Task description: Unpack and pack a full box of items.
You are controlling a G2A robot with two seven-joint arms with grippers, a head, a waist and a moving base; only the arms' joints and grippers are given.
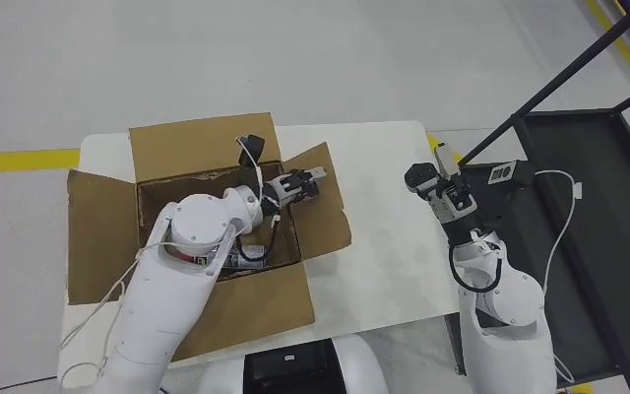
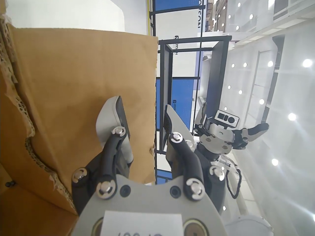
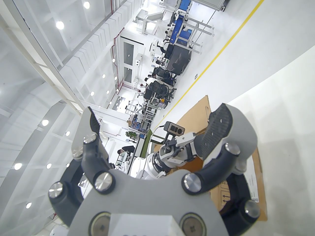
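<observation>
An open cardboard box (image 1: 108, 222) stands on the left half of the white table (image 1: 384, 246), all flaps folded out. My left arm lies across the box, and its gripper (image 1: 315, 185) (image 2: 144, 117) hangs partly open over the right flap (image 2: 81, 74) with nothing between the fingers. A dark item (image 1: 239, 260) lies inside the box, mostly hidden under that arm. My right gripper (image 1: 423, 179) (image 3: 155, 117) is held open and empty above the table's right edge, facing the box (image 3: 196, 114). The left wrist view shows it farther off (image 2: 228, 133).
A black metal cart (image 1: 581, 197) with slanted bars stands just right of the table, close to my right arm. Bare white tabletop lies between the box's right flap and the right arm. A yellow floor line (image 1: 34, 158) runs at the left.
</observation>
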